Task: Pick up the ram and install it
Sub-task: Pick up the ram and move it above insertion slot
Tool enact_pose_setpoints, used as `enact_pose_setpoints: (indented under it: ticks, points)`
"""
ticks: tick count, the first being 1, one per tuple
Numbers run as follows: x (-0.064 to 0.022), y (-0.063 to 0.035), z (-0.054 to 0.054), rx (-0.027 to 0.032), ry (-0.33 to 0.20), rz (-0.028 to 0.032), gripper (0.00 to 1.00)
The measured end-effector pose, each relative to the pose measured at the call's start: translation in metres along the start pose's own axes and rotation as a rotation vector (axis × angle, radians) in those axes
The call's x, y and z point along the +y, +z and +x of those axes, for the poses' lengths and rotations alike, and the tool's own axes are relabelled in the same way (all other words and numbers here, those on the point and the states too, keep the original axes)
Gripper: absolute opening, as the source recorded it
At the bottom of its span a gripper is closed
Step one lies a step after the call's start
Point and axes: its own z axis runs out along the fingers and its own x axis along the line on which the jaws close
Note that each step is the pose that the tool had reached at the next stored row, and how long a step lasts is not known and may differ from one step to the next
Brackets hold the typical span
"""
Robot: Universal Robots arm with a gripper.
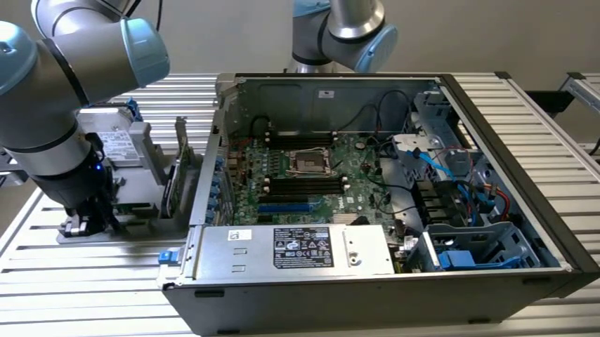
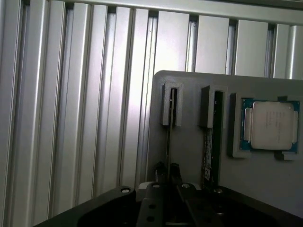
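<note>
Ram [image 2: 169, 132] on edge in a tray slot, tool [image 2: 168, 171] pinching it from above.
On the desk [image 2: 71, 118] beside the case [image 1: 375, 302], the tray [image 2: 189, 142] holds it. Its long axis runs along the desk's slats, directly under the tool, with fingers [image 2: 161, 171] pressed to both faces.

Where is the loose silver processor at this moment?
In the wrist view, the processor lies flat in a recess of the grey holder, next to the slot holding a ram stick.
</note>
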Motion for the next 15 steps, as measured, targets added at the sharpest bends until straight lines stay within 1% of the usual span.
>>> enact_pose_setpoints:
  ticks: [7, 15]
  points:
    - [0.0000, -0.0007, 0.000, 0.0001, 0.000, -0.0001, 0.14]
    - [0.0009, -0.0131, -0.001, -0.0001, 0.000, 0.0001, 0.14]
